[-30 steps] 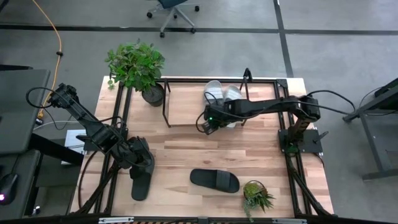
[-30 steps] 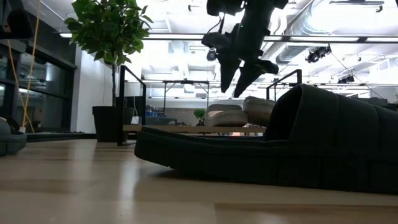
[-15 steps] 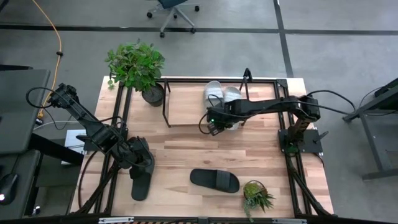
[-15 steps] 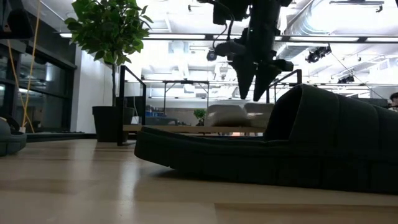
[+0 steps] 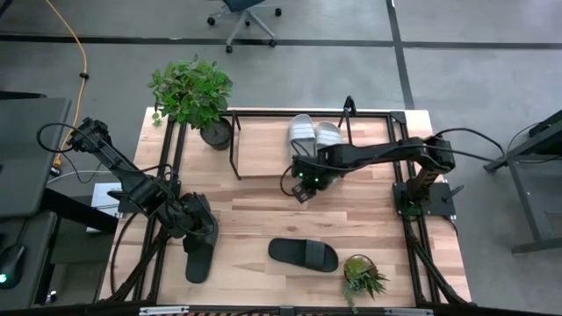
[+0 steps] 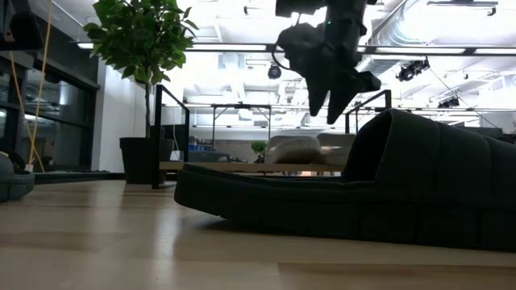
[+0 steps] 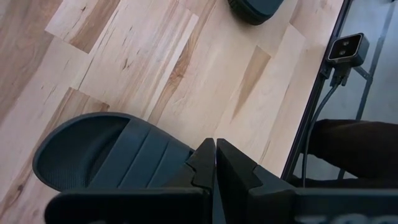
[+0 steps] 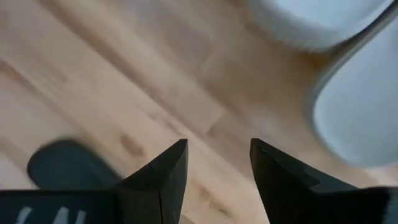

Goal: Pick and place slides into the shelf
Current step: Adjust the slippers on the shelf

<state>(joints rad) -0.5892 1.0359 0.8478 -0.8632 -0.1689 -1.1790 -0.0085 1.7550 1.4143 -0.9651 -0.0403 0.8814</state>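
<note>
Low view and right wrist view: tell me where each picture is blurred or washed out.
Low view: bright ceiling lights wash out the background, and the near black slide is a dark, soft mass. Right wrist view: the grey slides and table are smeared; the right gripper is sharper.

No words, labels, brand marks or numbers can be read anywhere in these views. The sandals, the rack, the plant pots and the worktop all show surfaces without lettering.

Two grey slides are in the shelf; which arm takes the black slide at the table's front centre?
Right. Its gripper hangs empty, jaws open, nearest that black slide. The left gripper is shut over the other black slide.
</note>
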